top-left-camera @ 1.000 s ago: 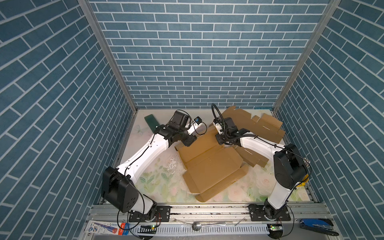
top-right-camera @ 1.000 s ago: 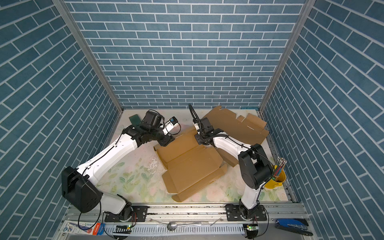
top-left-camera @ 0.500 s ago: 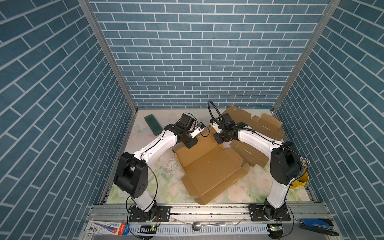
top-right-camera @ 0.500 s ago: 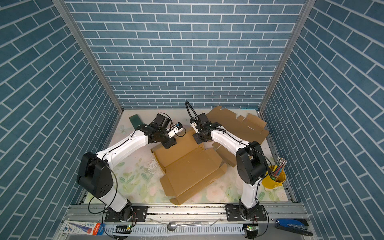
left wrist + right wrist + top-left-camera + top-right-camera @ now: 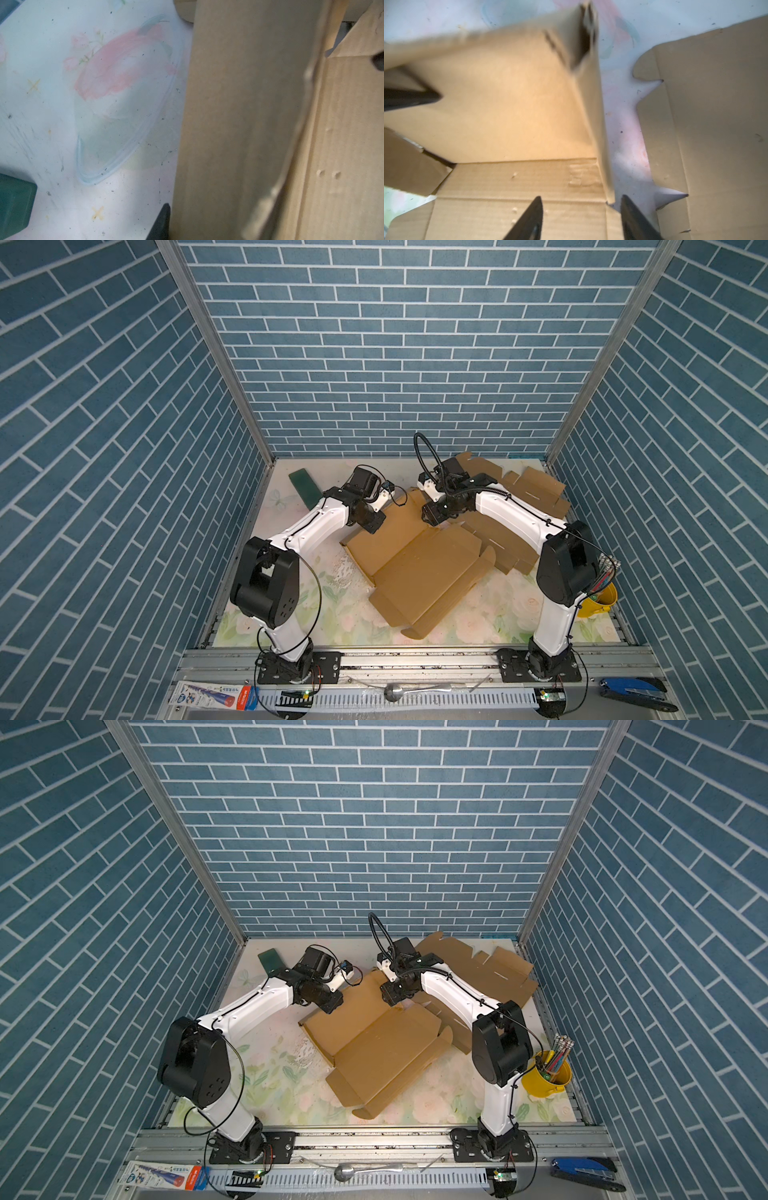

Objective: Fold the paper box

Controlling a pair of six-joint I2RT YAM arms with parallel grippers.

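Cardboard paper box [image 5: 419, 568] lay at the middle of the bench [image 5: 478, 626], its back flap [image 5: 401, 516] raised. My right fingers [image 5: 533, 220], clamped a second before, stood apart astride the flap's end. My left fingers [image 5: 162, 220] had narrowed beside it, grip not confirmable. Judged: hold passing leftward, fold unfinished.

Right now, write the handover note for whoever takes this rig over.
Left gripper: at the raised flap on the box's far left; grip unclear, one finger hidden.
Right gripper: open, astride the side wall at its edge.
Paper box: mid-table, mostly flat.
Spare blanks: back right.
Done: far-end flaps raised.
To do: stand the remaining walls, tuck flaps, close lid.
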